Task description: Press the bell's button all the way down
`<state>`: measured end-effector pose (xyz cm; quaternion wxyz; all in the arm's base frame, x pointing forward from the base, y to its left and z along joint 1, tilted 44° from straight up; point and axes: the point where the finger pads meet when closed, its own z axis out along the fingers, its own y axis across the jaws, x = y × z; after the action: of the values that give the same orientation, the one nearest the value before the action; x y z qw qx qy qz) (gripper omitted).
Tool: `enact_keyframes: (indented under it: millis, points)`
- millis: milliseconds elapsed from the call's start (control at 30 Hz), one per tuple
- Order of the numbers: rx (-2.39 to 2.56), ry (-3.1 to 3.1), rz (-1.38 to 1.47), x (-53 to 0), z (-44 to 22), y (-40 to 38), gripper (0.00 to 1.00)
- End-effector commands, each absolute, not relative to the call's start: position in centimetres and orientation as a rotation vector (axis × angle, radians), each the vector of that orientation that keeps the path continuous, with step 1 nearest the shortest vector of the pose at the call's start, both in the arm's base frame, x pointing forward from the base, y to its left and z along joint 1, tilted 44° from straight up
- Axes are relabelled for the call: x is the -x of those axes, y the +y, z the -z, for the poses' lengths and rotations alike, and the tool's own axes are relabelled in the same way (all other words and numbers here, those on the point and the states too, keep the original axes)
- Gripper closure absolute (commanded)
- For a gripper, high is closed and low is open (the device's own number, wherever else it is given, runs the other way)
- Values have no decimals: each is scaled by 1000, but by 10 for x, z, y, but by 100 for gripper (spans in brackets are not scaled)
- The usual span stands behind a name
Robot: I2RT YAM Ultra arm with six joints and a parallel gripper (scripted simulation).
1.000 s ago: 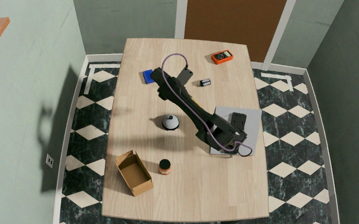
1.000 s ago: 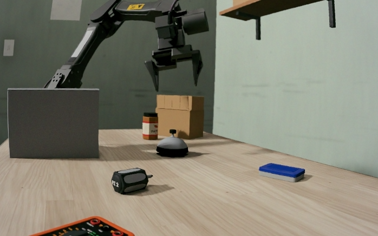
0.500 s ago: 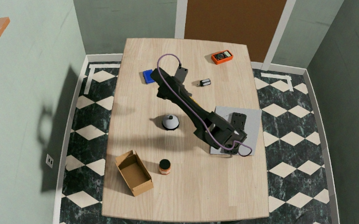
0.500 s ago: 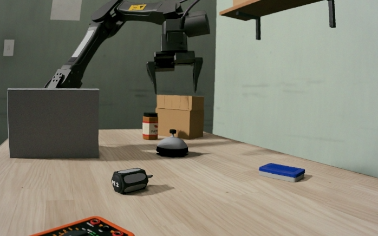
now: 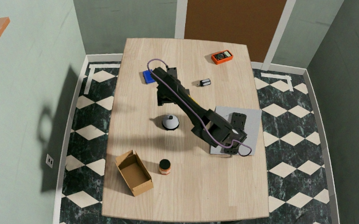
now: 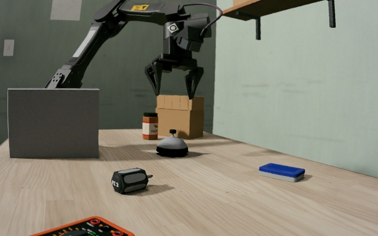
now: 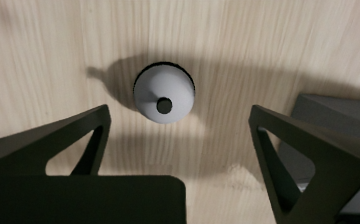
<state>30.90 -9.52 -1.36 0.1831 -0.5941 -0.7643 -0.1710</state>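
Gripper: the gripper hangs in the air with its fingers spread wide and nothing between them; fingertips point down at the table
Bell: the bell stands on the table near the middle, a grey dome on a black base
Button: the black button stands upright on top of the dome, with open air between it and the fingertips
Gripper over bell: in the wrist view the bell sits between the two fingers and toward the top of the picture, touching neither
Arm: the black arm reaches from its grey base plate across the table, with a purple cable along it
Box: an open cardboard box lies at the table's near left part, well apart from the bell
Jar: a small jar with a black lid stands just beside the box
Eraser: a blue block lies near the wall side of the table
Screwdriver: a stubby black and grey screwdriver lies on its side
Meter: an orange meter lies toward the far corner of the table
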Motion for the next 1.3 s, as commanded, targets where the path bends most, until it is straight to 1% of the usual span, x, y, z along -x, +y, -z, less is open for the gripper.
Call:
enact_keyframes:
  millis: [0, 67, 167, 233, 333, 400, 500, 633, 700, 1000, 1267]
  points:
    - [1498, -2273, 581, -312, 9, -99, 0]
    - [1498, -2273, 581, -312, 9, -99, 0]
    - [1307, -2385, 671, -312, 8, -94, 0]
    - [1307, -2385, 671, -312, 8, -94, 0]
    - [1118, -2482, 761, -313, 8, -89, 0]
    - [1118, -2482, 761, -313, 8, -89, 0]
    - [937, -2563, 845, -314, 8, -84, 0]
    - [937, -2563, 845, -314, 8, -84, 0]
    - [772, -2628, 921, -314, 7, -80, 0]
    - [471, -2728, 1056, -316, 6, -74, 0]
    - [353, -2761, 1107, -317, 5, -71, 0]
